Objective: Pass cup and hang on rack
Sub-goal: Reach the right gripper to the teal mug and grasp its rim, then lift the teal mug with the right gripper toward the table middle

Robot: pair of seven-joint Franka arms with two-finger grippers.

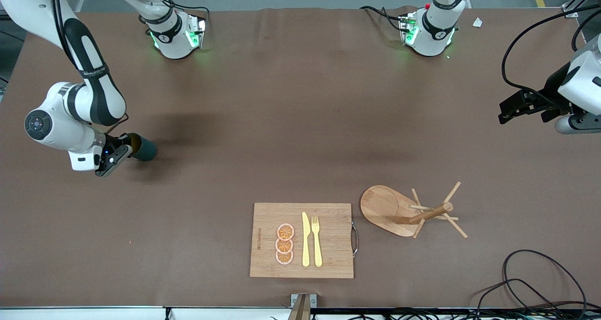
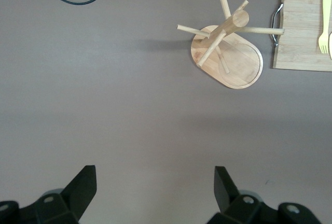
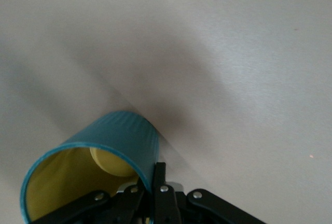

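We find the right gripper (image 1: 126, 150) at the right arm's end of the table, its fingers (image 3: 158, 180) closed on the rim of the cup (image 1: 143, 148), one inside the mouth and one outside against the ribbed wall. The cup lies tipped on its side in that grip, its yellow inside facing the wrist camera and its base pointing toward the middle of the table. From our views we cannot tell whether the cup hangs just clear of the brown table (image 1: 300, 123) or brushes it; its shadow sits close beneath it. We do not see the handle.

The left gripper (image 1: 521, 108) waits at the left arm's end, held up over bare table with its jaws spread wide and nothing between the fingers (image 2: 83, 187).

Well apart from both grippers, near the front camera, stands the rack (image 1: 404, 212): an oval flat base, a central post and thin pegs fanning out, none bearing anything. Just beside it, toward the right arm's end, lies a cutting board (image 1: 328, 259) with a metal handle on the edge nearest the rack. On the board we see three orange slices (image 1: 284, 244), a yellow knife (image 1: 305, 240) and a yellow fork (image 1: 317, 241), side by side.
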